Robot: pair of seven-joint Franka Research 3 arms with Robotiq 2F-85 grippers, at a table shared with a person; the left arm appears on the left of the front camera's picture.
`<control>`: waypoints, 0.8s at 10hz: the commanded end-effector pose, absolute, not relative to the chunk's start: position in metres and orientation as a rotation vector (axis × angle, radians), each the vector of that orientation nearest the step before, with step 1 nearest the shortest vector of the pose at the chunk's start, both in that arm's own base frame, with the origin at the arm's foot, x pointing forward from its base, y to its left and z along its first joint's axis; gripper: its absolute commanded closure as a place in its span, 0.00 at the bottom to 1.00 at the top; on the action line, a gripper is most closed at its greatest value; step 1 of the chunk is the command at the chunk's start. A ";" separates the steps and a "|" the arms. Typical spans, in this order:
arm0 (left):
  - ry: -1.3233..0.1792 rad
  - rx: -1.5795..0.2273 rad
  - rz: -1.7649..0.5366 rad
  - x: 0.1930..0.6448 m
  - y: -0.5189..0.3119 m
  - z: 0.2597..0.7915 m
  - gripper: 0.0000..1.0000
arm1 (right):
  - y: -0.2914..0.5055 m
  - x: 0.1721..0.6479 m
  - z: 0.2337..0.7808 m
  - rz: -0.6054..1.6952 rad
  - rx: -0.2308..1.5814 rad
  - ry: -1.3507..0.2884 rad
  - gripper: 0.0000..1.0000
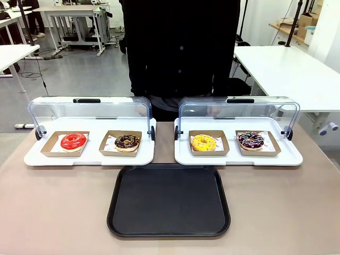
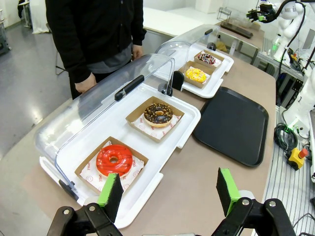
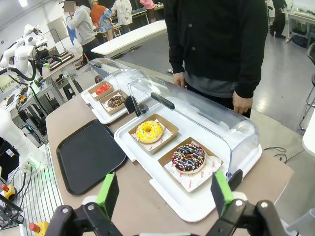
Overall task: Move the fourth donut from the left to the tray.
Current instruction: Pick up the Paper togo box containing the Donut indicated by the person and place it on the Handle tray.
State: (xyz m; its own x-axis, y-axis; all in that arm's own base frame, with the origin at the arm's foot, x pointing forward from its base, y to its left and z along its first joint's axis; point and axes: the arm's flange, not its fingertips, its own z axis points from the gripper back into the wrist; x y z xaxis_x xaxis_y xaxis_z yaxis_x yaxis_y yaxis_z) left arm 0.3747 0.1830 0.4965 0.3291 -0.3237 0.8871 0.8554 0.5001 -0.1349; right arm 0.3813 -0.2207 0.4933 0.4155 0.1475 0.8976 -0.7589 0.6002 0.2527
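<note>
Now 4th donut (image 3: 188,158) sits on R white tray (image 3: 194,209), black tray (image 1: 169,202) just in front; L gripper (image 2: 170,191) & R gripper (image 3: 165,189) jaws both spread.

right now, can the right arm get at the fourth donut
Probably yes: the lid is swung back, the donut lies uncovered, and the open right pincer faces it with nothing between.

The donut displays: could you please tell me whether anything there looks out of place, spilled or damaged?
Nothing stands out. The red donut, speckled chocolate donut, yellow donut and fourth donut each sit in their own cardboard holder, both clear lids stand open, and the black tray lies flat and square.
</note>
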 end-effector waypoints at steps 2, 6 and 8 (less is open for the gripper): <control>-0.962 -0.685 -0.868 0.377 0.184 0.497 0.00 | -0.220 0.383 0.494 0.653 0.730 -1.026 0.00; -0.962 -0.685 -0.868 0.377 0.184 0.497 0.00 | -0.220 0.383 0.494 0.653 0.730 -1.026 0.00; -0.962 -0.685 -0.868 0.377 0.184 0.497 0.00 | -0.220 0.383 0.494 0.653 0.730 -1.026 0.00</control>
